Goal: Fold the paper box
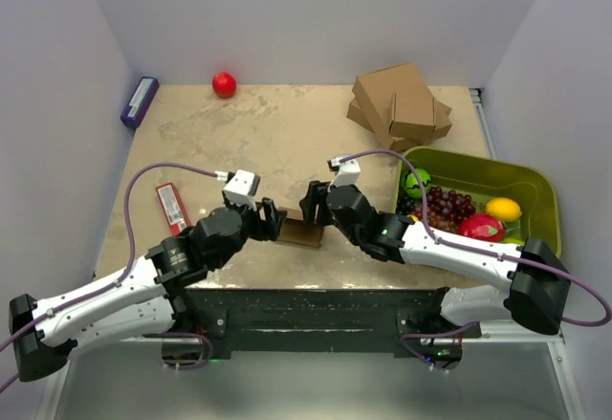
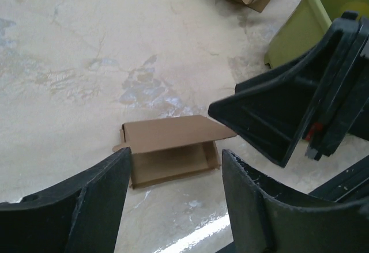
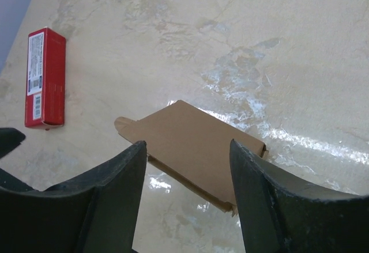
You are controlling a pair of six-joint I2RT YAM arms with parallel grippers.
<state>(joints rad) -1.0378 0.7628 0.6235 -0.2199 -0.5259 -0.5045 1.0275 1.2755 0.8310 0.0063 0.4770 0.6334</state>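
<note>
The paper box (image 1: 302, 235) lies on the table near its front edge, between my two grippers. In the left wrist view the paper box (image 2: 167, 149) is a small flat brown box with its lid half raised and its open side facing the camera. My left gripper (image 2: 173, 207) is open just short of it, touching nothing. From the right wrist the paper box (image 3: 196, 146) shows its lid top and a small tab at the left. Above its near edge hangs my right gripper (image 3: 187, 195), open, with nothing held. The right gripper (image 2: 288, 114) nearly touches the lid's right corner.
A stack of bigger cardboard boxes (image 1: 402, 104) sits at the back right. A green bin (image 1: 535, 183) of fruit stands at the right. A red packet (image 1: 173, 207) lies at the left, a red ball (image 1: 224, 84) and a purple box (image 1: 140, 100) at the back.
</note>
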